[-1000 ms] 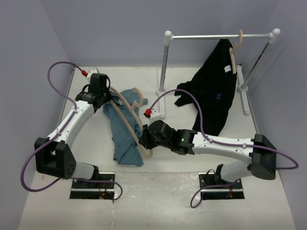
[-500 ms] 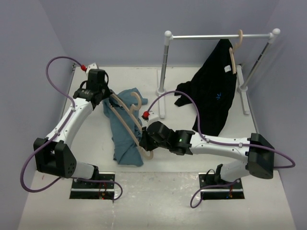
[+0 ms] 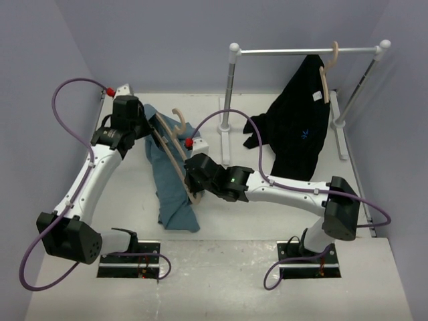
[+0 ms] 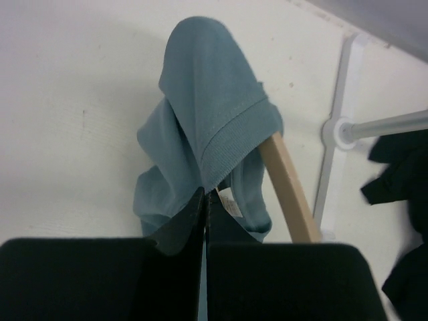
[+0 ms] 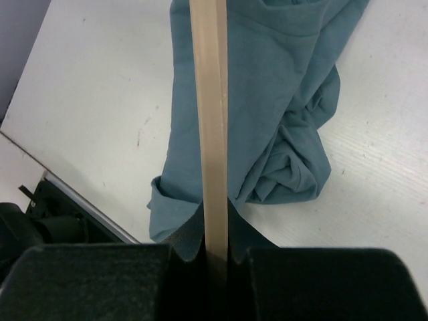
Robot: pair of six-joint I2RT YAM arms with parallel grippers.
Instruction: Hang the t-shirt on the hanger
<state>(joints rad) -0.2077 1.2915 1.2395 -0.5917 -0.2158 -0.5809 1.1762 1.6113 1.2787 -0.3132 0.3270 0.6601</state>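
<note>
left end effector (image 4: 204,195) clenched on the collar rib of the soft blue-grey cotton t-shirt (image 4: 214,100). right end effector (image 5: 215,212) grasps the pale beige wooden hanger (image 5: 208,100) by one arm. Shirt hangs along the hanger, tail bunched on the counter (image 5: 87,87). Risk: the thin pinch slips, or the arm misses the neck opening, which is hard to see here.

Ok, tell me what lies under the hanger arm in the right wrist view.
Under the hanger lies the bunched t-shirt on the white table. The arm covers a strip of cloth, so contact there cannot be told.
</note>
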